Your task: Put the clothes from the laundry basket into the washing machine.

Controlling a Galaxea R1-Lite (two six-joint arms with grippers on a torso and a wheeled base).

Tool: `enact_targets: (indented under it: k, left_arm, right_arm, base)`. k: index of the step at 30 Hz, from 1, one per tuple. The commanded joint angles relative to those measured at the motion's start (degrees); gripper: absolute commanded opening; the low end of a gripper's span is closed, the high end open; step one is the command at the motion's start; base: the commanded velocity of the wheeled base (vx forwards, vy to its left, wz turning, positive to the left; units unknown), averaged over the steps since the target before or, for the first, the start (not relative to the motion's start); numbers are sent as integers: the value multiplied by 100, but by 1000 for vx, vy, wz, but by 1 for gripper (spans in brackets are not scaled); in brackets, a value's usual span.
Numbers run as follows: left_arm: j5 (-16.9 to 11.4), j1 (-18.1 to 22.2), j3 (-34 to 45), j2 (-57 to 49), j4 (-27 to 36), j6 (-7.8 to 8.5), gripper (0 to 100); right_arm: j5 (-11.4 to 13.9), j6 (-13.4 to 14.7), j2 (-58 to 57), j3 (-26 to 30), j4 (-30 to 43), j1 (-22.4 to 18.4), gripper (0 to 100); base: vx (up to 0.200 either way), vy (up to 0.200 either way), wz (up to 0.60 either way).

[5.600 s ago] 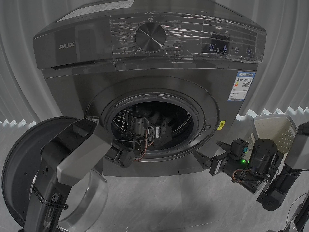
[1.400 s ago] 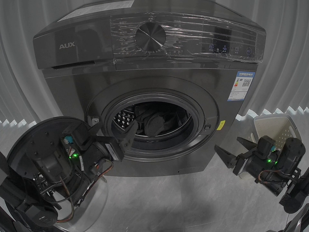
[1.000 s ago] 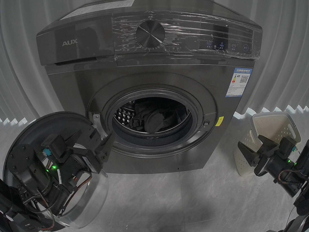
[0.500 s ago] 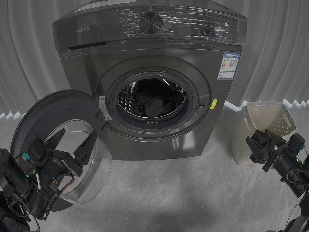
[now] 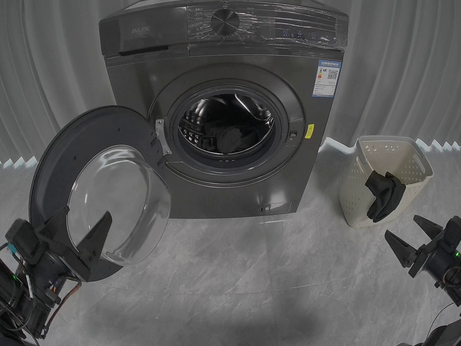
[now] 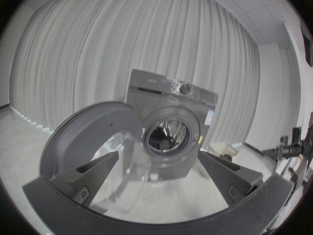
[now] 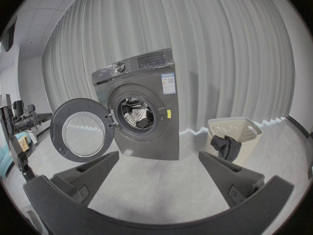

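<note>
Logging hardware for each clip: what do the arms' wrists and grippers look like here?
The left gripper and right gripper are dark grey, each with two wedge-shaped fingers tapering to points, with ribbed pads at the inner tips and a screw near each base. Brownish cables loop at the left wrist, beside a teal connector and a small green light.

basket [image 5: 357,195] right of washer [image 5: 144,82]

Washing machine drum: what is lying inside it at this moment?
Dark clothes lie heaped low in the drum, against its perforated metal wall. Anything beneath the heap is covered and cannot be seen.
</note>
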Motion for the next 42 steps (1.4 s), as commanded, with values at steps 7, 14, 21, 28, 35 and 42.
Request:
enact_targets:
  k: [7, 14, 21, 28, 35, 42]
  left_arm:
    - [45, 159, 226, -1685, 2653, -373, 100]
    - [-96, 897, 226, -3557, 4287, -505, 100]
    - [-1001, 1591, 226, -5174, 5808, -523, 100]
    - [-2100, 2901, 226, -6308, 6537, -145, 100]
    - [-2100, 3323, 226, -6264, 6669, 189, 100]
    - [-2302, 3718, 226, -6677, 6678, 769, 100]
  right_arm:
    - [-135, -176, -2333, 99, 2437, -837, 100]
    - [-100, -308, -4188, 99, 3720, -1391, 100]
    - [-91, -396, -5383, 99, 4731, -1681, 100]
    - [471, -466, -6359, 81, 5530, -2208, 100]
    - [612, -493, -6394, 55, 5627, -2261, 100]
    - [-144, -405, -6394, 99, 5522, -2278, 100]
  base:
    - [0, 0, 0]
    - [0, 0, 0]
    - [0, 0, 0]
    - [0, 0, 0]
    - [0, 0, 0]
    - [0, -171, 0]
